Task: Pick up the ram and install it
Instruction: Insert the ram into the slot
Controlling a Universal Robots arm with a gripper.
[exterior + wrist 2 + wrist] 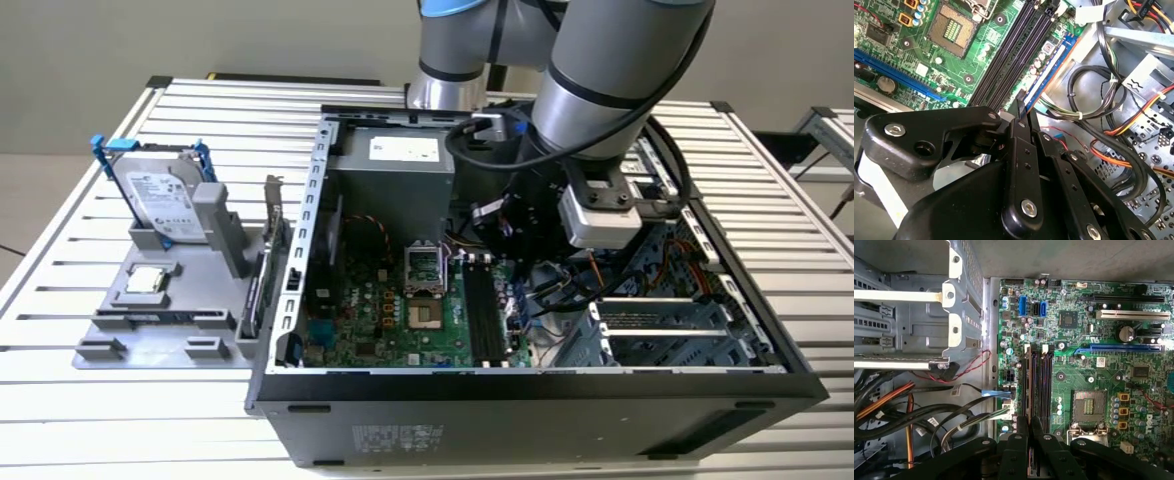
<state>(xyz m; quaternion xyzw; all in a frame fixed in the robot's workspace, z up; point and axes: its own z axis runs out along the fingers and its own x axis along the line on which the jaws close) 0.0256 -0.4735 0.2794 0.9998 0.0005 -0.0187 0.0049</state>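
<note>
Here the gripper hangs inside the open computer case, low over the motherboard, its two fingers drawn narrowly together on the ram, a thin bluish stick held on edge. In the second wrist view the stick is held above the board, just beside the black memory slots and along the board's edge (the side nearest the cables). Room is tight there: a bundle of black, orange and yellow cables crowds that flank, with the metal drive cage beyond. The processor socket sits on the slots' other side, with open board around it. On the exterior view's left, a grey tray holds a hard drive, right beside the case.
</note>
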